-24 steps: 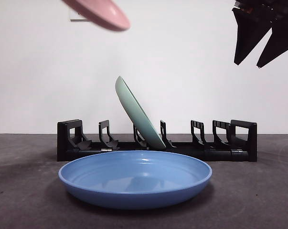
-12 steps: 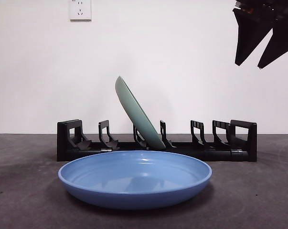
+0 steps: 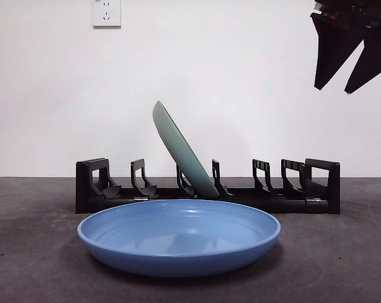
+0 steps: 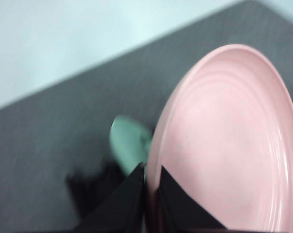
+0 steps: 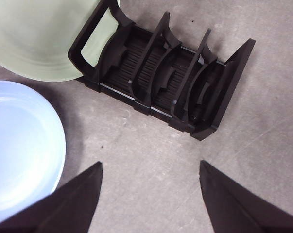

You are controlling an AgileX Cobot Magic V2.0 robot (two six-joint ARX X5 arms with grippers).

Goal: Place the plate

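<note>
My left gripper is shut on the rim of a pink plate, held high above the table and out of the front view. Below it in the left wrist view I see a blurred green plate. That green plate leans in a middle slot of the black rack. A blue plate lies flat on the table in front of the rack. My right gripper hangs open and empty at the top right, above the rack's right end.
A white wall socket is on the back wall. The rack has open slots left and right of the green plate. The blue plate and green plate also show in the right wrist view.
The pink plate has gone up out of the front view's top left, uncovering the wall socket. The right gripper has shifted very slightly right.
</note>
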